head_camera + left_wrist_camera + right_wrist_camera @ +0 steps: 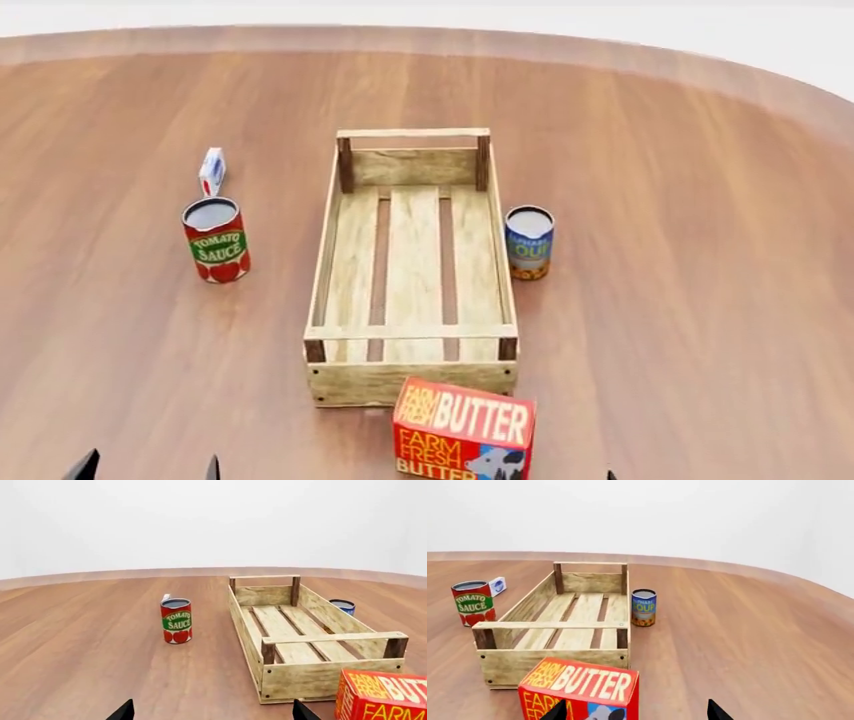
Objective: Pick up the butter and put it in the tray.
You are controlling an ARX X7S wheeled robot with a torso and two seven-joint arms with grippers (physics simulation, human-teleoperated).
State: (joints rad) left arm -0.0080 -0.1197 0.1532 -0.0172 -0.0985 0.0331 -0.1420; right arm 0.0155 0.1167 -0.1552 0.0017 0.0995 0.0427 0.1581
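The butter (462, 431) is a red-orange carton lettered "FARM FRESH BUTTER" that stands on the wooden table just in front of the tray's near end. It also shows in the right wrist view (579, 690) and in the left wrist view (381, 696). The tray (327, 265) is a long light-wood crate with a slatted bottom, and nothing lies in it. My left gripper (209, 712) is open and empty, to the left of the butter. My right gripper (635, 711) is open, with its left fingertip (557, 711) in front of the carton's face.
A tomato sauce can (216, 240) stands left of the tray, with a small white-blue carton (211, 171) behind it. A blue soup can (529, 243) stands right of the tray. The round wooden table's far edge (427, 35) curves behind.
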